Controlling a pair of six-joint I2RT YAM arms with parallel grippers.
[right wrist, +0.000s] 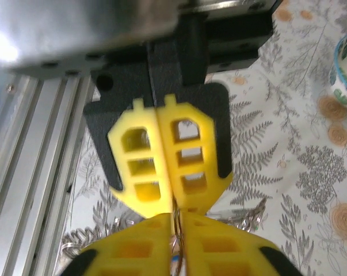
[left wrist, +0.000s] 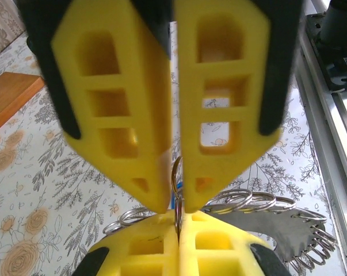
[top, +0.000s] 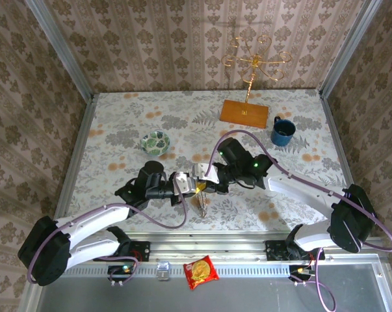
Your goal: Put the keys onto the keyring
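Packet, red and yellow, at near edge, lettering illegible.

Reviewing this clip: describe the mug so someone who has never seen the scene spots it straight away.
Start at the floral-patterned table and go to its far right corner, just right of the orange board under the gold wire stand. The mug stands there upright; it is plain dark blue, unlike the green-patterned bowl left of centre.
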